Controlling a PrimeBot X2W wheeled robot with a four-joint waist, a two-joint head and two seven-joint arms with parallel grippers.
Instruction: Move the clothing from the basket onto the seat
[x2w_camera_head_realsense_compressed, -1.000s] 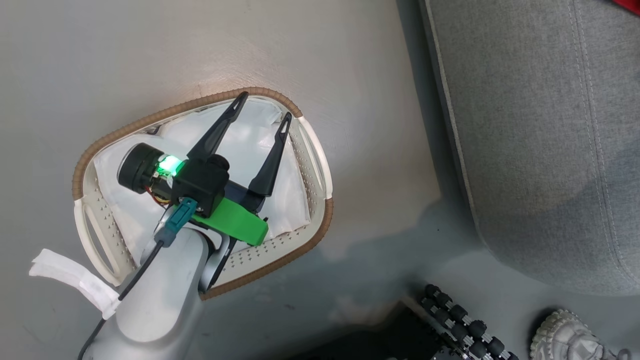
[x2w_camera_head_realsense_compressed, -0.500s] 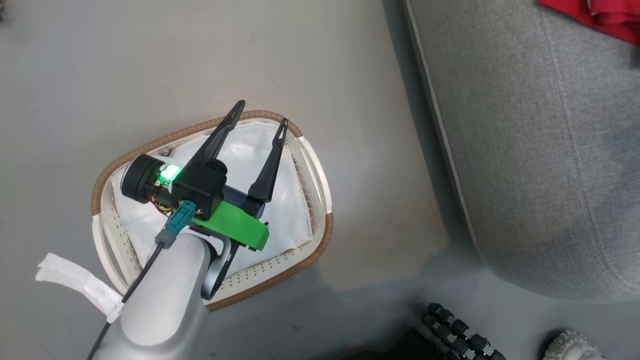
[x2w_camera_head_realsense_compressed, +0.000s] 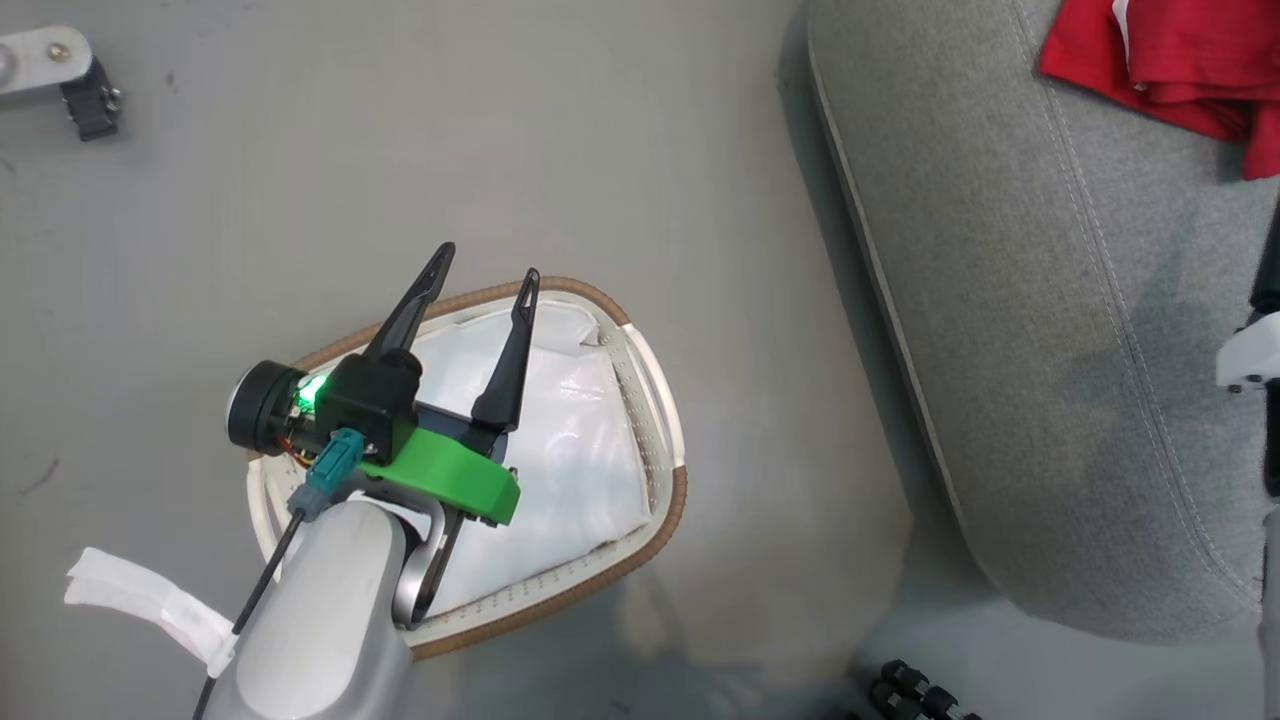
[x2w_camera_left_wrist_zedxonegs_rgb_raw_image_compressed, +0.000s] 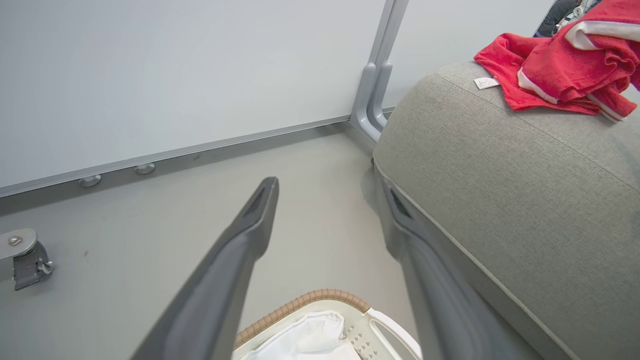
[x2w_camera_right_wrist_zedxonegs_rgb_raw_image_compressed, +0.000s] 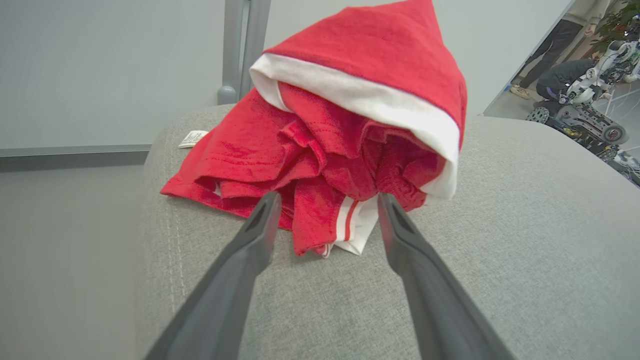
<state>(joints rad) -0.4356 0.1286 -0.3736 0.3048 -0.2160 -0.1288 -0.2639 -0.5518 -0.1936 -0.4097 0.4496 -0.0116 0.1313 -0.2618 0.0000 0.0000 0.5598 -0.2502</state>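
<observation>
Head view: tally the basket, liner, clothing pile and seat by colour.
Red: 1, clothing
White: 2, basket and liner
Grey: 1, seat
Total: 4

I am seeing the clothing (x2w_camera_right_wrist_zedxonegs_rgb_raw_image_compressed: 350, 150) lying in a crumpled red heap on the seat (x2w_camera_right_wrist_zedxonegs_rgb_raw_image_compressed: 525, 225), white trim folding over its top and white stripes showing at its lower edge. The grey cushion is bearing it near one rounded end. The basket (x2w_camera_head_realsense_compressed: 681, 500) is standing upright just beside the seat, brown rim facing up.
</observation>
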